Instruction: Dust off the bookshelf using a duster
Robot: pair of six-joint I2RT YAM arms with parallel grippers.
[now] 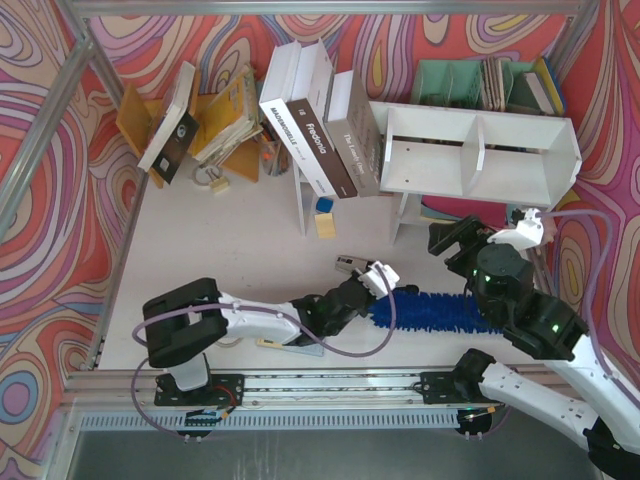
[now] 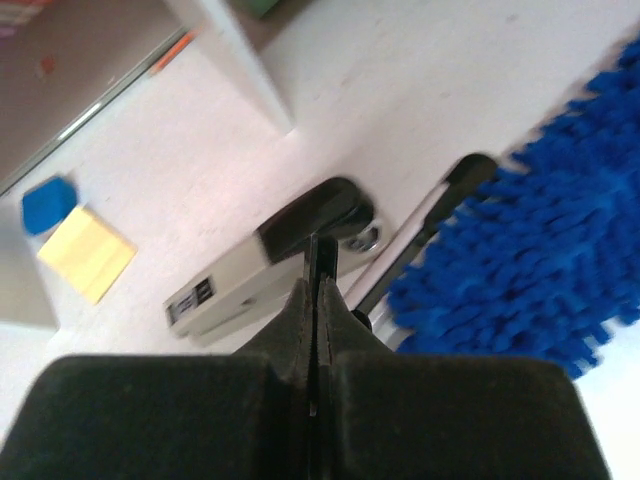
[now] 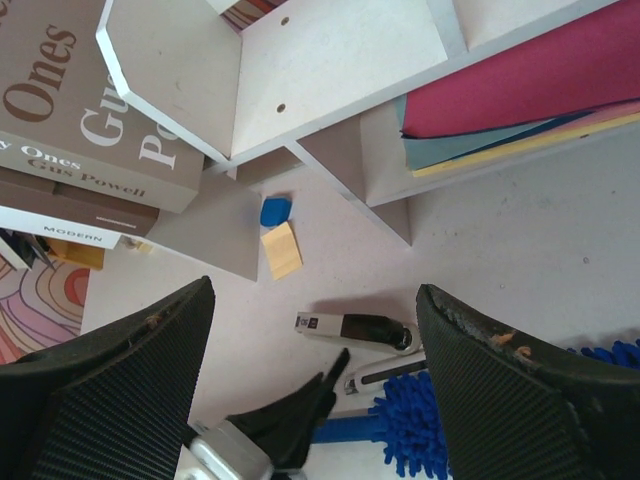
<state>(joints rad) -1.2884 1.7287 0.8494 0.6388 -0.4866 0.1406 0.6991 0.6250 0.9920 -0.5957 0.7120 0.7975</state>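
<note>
The white bookshelf (image 1: pixel 480 150) stands at the back right; its open compartments fill the top of the right wrist view (image 3: pixel 300 80). The blue fluffy duster (image 1: pixel 430 310) lies flat on the table between the arms, also in the left wrist view (image 2: pixel 530 270). Its head (image 3: pixel 420 425) and slim handle (image 3: pixel 345 432) show in the right wrist view. My left gripper (image 1: pixel 348 265) is shut with nothing between its jaws (image 2: pixel 320 255), just above the handle end (image 3: pixel 300 410). My right gripper (image 1: pixel 452 240) is open and empty (image 3: pixel 315 300), above the duster and in front of the shelf.
A black-and-white stapler (image 2: pixel 270 265) and a grey slim tool (image 3: pixel 385 370) lie beside the duster's head. A yellow sticky pad (image 3: pixel 282 250) and a small blue object (image 3: pixel 275 210) sit by the shelf leg. Leaning books (image 1: pixel 320 130), a yellow rack (image 1: pixel 200 125) and a green organiser (image 1: pixel 470 80) stand behind.
</note>
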